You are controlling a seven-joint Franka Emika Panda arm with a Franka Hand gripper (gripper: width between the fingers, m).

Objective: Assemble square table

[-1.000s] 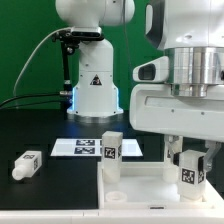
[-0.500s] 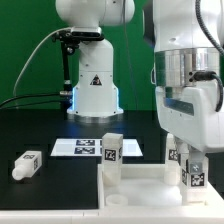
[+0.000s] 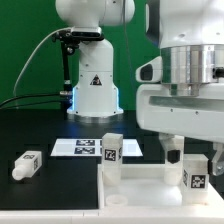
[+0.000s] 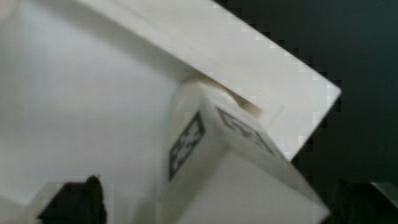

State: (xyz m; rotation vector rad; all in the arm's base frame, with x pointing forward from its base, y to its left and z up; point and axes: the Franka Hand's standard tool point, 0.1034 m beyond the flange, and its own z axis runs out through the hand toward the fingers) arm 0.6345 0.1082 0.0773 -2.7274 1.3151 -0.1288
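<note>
Pretty clearly a robotics lab, not somebody's workshop. There's a big white robot base [image 3: 95,88] with a triangle mark sitting on a black table [image 3: 35,135], a green backdrop [image 3: 25,50] behind it, a marker board [image 3: 85,148] of printed tags, and even the loose leg [image 3: 27,165] wears tags.

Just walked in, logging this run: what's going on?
The Panda's gripper is down at a tagged leg standing in the white tabletop's corner at the exterior view's right; its jaws are opening, not clamped on it. A second leg stands at another corner, and a third leg lies loose on the table.
</note>
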